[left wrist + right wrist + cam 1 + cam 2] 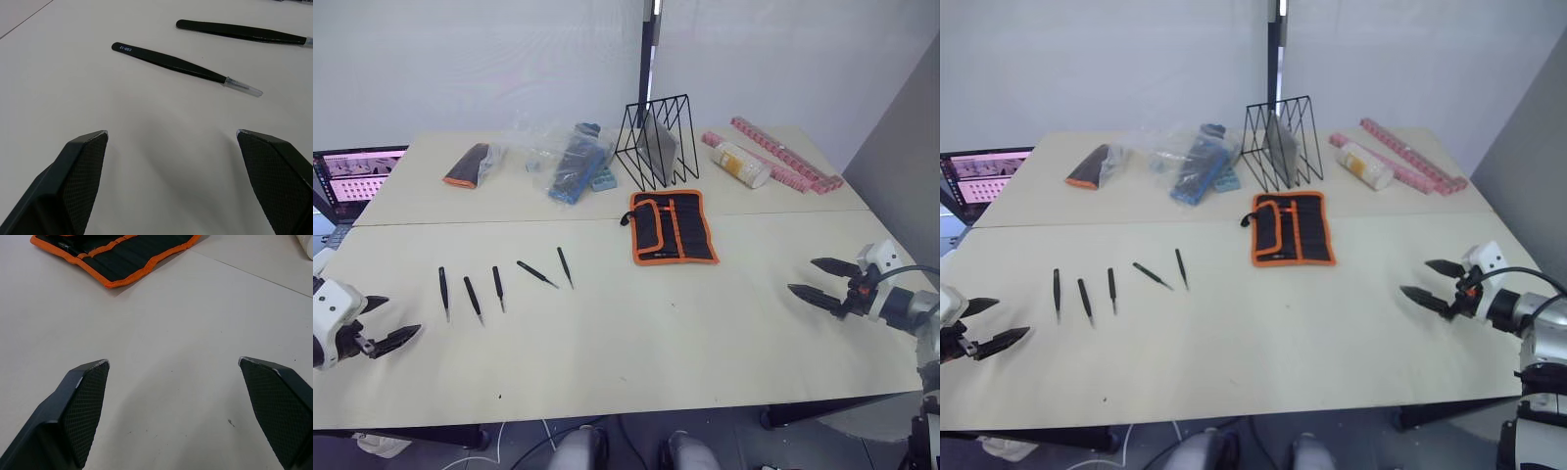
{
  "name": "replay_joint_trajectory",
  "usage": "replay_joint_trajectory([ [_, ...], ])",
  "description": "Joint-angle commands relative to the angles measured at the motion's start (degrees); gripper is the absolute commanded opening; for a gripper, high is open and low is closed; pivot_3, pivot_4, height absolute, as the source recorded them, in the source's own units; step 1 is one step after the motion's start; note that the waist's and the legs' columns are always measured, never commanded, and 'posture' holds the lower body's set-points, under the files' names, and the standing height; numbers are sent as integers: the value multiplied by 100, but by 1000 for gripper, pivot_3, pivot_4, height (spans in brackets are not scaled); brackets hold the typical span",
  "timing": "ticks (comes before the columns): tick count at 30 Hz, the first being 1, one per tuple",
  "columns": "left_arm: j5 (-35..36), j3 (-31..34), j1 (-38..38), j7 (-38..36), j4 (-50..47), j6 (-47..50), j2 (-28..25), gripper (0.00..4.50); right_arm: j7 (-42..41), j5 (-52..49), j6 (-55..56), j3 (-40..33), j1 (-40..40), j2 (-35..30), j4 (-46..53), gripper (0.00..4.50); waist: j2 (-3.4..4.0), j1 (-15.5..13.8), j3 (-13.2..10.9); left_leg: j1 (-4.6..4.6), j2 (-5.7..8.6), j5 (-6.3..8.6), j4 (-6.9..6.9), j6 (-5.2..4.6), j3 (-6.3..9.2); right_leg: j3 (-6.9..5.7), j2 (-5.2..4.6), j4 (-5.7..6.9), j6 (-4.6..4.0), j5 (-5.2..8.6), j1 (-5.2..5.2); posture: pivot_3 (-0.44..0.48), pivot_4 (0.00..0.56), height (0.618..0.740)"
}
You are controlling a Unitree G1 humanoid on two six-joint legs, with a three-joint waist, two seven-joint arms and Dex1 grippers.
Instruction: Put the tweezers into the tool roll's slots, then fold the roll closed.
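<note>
Several slim black tweezers (499, 288) lie in a loose row on the left half of the table, points toward me. The tool roll (672, 226) lies open and flat in the middle of the table, black with orange binding, its slots showing. My left gripper (386, 323) hovers open at the near left, a short way from the leftmost tweezers (176, 62). Over at the near right edge, my right gripper (820, 277) is open too, well apart from the tool roll (117, 254). Nothing is between the fingers of either one.
A black wire rack (656, 142) stands just behind the roll. Plastic bags with blue parts (573, 162), a black-and-orange pouch in clear plastic (470, 164), a white bottle (740, 164) and pink strips (783, 155) lie along the back. A monitor (357, 174) sits off the left edge.
</note>
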State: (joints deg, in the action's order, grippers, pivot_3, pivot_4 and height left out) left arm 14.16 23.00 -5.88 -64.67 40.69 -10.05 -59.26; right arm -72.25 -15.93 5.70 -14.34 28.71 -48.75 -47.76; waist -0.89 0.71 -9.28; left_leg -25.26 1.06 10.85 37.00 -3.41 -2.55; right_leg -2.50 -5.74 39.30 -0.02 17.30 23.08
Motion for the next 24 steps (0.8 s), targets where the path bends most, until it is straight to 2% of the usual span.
replay_joint_trajectory([
  [1, 393, 186, 50, -125, -489, 301, 56, 4473, 39, -199, -176, -192, 4, -63, 266, 4500, 0, -2, 0, 0, 0, 0, 0, 0, 0, 0, 0, 0, 0, 0, 0, 0, 150, 704],
  [6, 1377, 791, 521, 8, -2095, 1341, 469, 4473, 233, -365, -881, -144, -220, 60, 986, 4500, -1, 0, -1, -1, 2, 0, 1, 0, 0, -12, -14, -2, 3, -2, -1, 0, 150, 704],
  [10, 2003, 991, 1181, 202, -3794, 2171, 786, 4473, 893, -455, -1529, -71, -368, 346, 2196, 4500, -1, 27, -1, 0, 2, 2, 0, -5, -4, -25, -24, -4, 3, -2, -2, 0, 150, 704],
  [13, 2312, 930, 1419, 615, -4842, 2714, 1067, 4473, 1546, -108, -1762, 245, -241, 604, 2927, 4500, -1, 30, -1, 0, -2, 2, 0, -6, -11, -33, -27, -6, 3, -2, -1, 0, 150, 704],
  [19, 2307, 401, 1474, 1506, -6246, 3152, 1718, 4473, 2606, 162, -3072, 898, 468, 1264, 3697, 4500, -1, -15, -1, 0, 2, -5, 6, -12, -17, -34, -28, -9, 8, -4, -5, 0, 150, 704],
  [22, 2090, -132, 1364, 1838, -6698, 3178, 1995, 4473, 3330, 233, -4091, 1099, 1119, 1788, 3522, 4500, -1, -50, -1, 0, 7, -16, 10, -32, -18, -34, -28, -10, 13, -8, -8, 0, 150, 704],
  [24, 1982, -377, 1337, 1964, -6839, 3188, 2095, 4473, 3399, -82, -4761, 1030, 1575, 2158, 3164, 4500, -2, -49, -1, 0, 8, -16, 10, -31, -19, -33, -28, -11, 13, -15, -8, 0, 150, 704],
])
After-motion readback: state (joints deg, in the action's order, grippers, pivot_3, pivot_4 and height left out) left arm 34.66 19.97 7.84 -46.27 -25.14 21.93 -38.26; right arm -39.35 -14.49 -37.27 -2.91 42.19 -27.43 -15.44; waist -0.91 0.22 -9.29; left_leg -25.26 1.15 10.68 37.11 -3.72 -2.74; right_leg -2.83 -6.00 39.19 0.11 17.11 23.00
